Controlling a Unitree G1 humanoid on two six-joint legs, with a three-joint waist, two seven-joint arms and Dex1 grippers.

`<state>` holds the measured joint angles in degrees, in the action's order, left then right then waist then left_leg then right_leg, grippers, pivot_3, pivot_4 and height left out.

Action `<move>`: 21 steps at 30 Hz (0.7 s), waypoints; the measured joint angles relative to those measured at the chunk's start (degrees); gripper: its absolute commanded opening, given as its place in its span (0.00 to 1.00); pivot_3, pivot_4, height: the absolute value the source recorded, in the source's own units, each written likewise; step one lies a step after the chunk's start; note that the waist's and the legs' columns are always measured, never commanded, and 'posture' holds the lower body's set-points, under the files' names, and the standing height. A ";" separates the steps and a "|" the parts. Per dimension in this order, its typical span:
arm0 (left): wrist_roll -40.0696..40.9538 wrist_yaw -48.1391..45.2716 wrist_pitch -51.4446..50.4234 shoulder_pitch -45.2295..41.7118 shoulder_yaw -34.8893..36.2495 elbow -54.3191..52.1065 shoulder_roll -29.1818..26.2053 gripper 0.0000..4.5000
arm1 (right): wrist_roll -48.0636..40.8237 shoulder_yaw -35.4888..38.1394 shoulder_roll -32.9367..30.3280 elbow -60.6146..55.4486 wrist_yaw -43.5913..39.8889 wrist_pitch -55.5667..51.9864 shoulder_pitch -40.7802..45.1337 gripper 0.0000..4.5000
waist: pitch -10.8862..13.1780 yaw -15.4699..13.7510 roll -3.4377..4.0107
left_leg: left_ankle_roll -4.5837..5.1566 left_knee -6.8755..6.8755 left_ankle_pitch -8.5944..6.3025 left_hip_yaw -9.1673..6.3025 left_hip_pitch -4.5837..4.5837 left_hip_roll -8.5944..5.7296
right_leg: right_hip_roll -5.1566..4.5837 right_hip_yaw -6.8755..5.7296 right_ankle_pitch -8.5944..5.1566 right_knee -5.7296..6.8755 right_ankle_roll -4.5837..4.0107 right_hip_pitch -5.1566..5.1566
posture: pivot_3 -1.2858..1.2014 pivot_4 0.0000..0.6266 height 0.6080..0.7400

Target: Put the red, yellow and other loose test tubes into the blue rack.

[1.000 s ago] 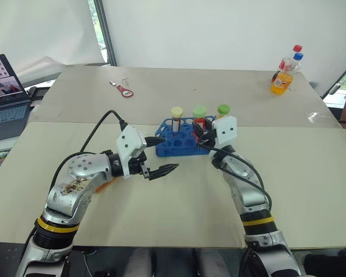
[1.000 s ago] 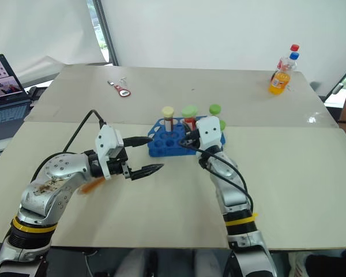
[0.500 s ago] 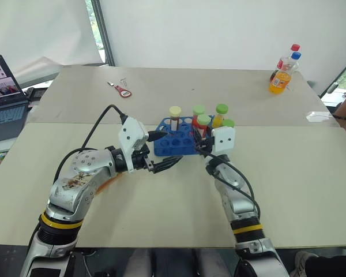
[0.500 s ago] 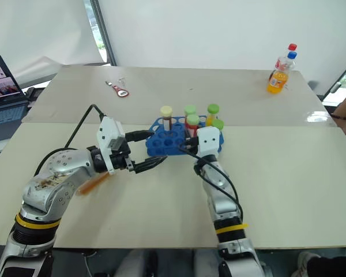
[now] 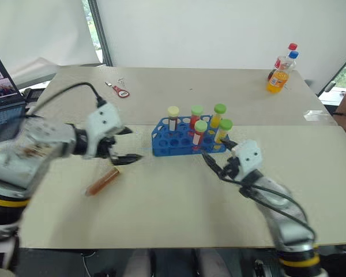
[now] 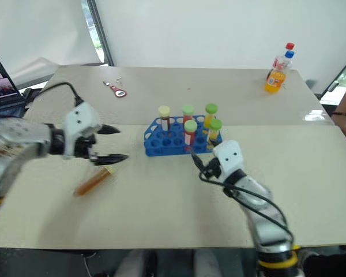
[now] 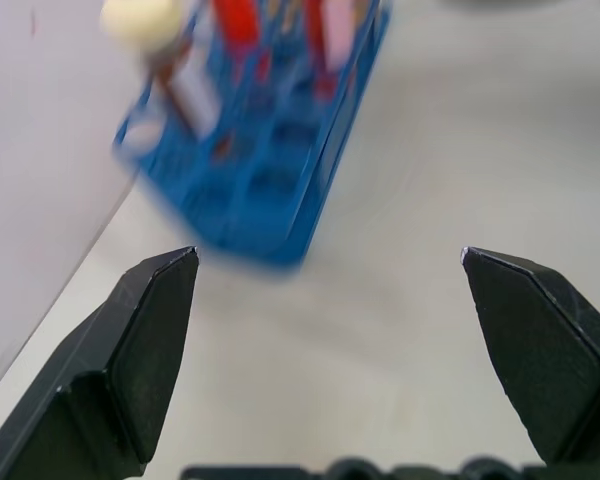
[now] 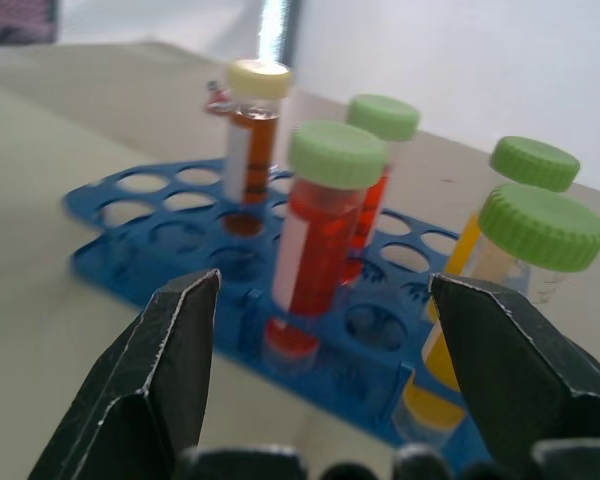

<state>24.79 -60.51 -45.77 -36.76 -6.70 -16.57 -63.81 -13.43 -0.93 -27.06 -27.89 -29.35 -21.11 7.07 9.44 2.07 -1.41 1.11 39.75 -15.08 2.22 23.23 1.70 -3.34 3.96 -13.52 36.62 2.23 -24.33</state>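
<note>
the blue rack (image 5: 176, 142) stood near the middle of the beige table (image 5: 179, 202), with five capped test tubes upright in it. at its far left was a tube with a pale yellow cap (image 5: 173, 111) and brownish liquid; beside it stood a green-capped tube of red liquid (image 5: 196, 110), then a green-capped tube of yellow liquid (image 5: 219, 108). in the nearer row stood a second red tube with a green cap (image 8: 332, 215) and a second yellow tube with a green cap (image 8: 525, 250). one loose tube of orange-brown liquid (image 5: 104, 180) lay on its side on the table, to the left of the rack and apart from it.

the left gripper (image 5: 127, 145) hung left of the rack and above the loose tube's far end, its two black fingers (image 7: 145, 345) spread wide with nothing between them. the right gripper (image 5: 210, 154) sat just in front of the rack's right end, pointing at the tubes; its jaws were apart and empty.

at the table's far edge stood an orange soda bottle (image 5: 278, 78), and a small red tool (image 5: 120, 90) lay far left. a laptop (image 5: 1, 92) sat off the left side.
</note>
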 measured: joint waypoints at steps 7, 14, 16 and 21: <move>-3.35 -16.27 -5.45 -1.21 -8.81 1.79 -14.92 1.00 | -19.23 8.09 -19.21 -7.96 -17.99 -13.63 1.48 0.82 | 0.07 -0.05 -0.13 | 0.02 -0.01 -0.01 0.43 -0.05 0.10 | 0.12 -0.02 -0.19 0.10 -0.12 0.00 | 0.52 0.24 1.00; -9.37 -18.75 -9.11 -2.70 -16.07 5.24 -12.38 1.00 | -32.56 13.12 -26.10 -13.48 -21.32 -22.12 1.54 0.82 | 0.15 -1.64 -0.35 | 0.02 0.09 -0.01 0.46 0.06 0.07 | 0.10 -0.02 -0.20 0.10 -0.10 0.00 | 0.52 0.24 1.00; -10.86 -18.51 -10.26 -4.09 -17.48 6.24 -9.66 1.00 | -33.72 13.39 -26.33 -14.54 -20.59 -23.00 1.00 0.82 | 0.18 -2.05 -0.44 | 0.02 0.16 -0.01 0.45 0.09 0.04 | 0.07 -0.02 -0.20 0.09 -0.08 0.01 | 0.52 0.24 1.00; -15.01 -15.19 -12.34 -8.50 -20.79 11.57 -1.64 1.00 | -36.61 14.43 -26.38 -17.23 -17.83 -24.27 -0.97 0.82 | 0.24 -2.56 -0.56 | 0.02 0.23 -0.01 0.40 0.12 0.03 | 0.08 -0.02 -0.19 0.13 -0.07 0.01 | 0.52 0.24 1.00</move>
<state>9.78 -75.70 -58.10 -45.26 -27.49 -5.00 -65.45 -50.03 13.49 -53.45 -45.12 -47.19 -45.38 6.10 9.67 -0.49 -1.98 1.13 39.98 -15.09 2.62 23.34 1.73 -3.26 3.94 -13.70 36.75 2.17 -24.31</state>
